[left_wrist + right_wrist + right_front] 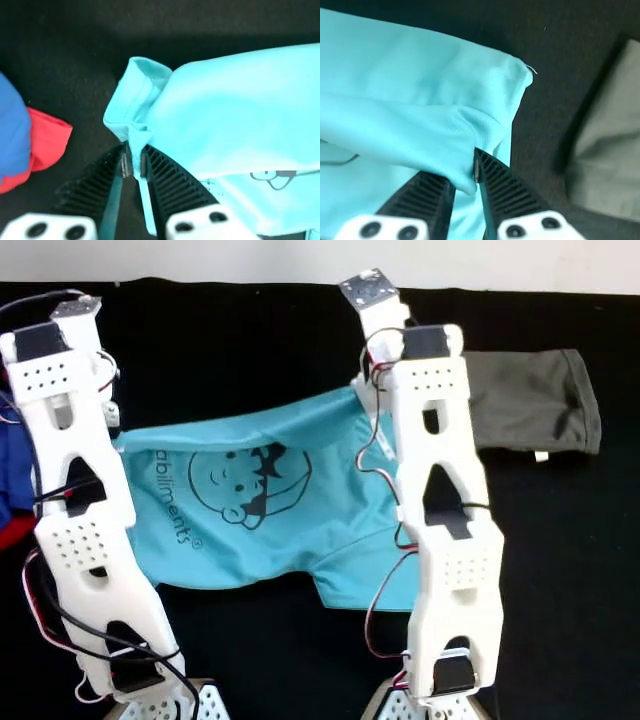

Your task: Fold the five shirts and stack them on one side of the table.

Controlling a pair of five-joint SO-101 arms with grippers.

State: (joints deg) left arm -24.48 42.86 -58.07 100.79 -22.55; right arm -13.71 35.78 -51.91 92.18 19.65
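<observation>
Between the nearly closed jaws of the left gripper [134,160], a hemmed corner of the turquoise shirt [225,115] is pinched, with only a thin fold of cloth parting the black ribbed pads. A second corner of the same shirt is clamped by the right gripper [462,172], whose jaws are shut on a thin edge of fabric. The garment is seen spread between the two grippers, drawn fairly taut along the held edge and trailing loosely from it over the black table [560,570], its printed cartoon face turned upward. Just off the outer side of the left gripper, a blue garment [10,130] and a red garment [47,140] are shown lying bunched together. Off the outer side of the right gripper, apart from the turquoise cloth, a grey shirt [535,400] is laid folded flat.

The turquoise shirt is judged to be light, soft and limp, so it can be expected to drape, sag in the middle and wrinkle rather than keep any shape. A thin knit of this kind may also slip out of a shallow pinch. Hold is best taken at the hems and corners, where the doubled seam gives the pads something thicker to bite on. Both corners would need to be kept level if a straight fold is to be laid.
</observation>
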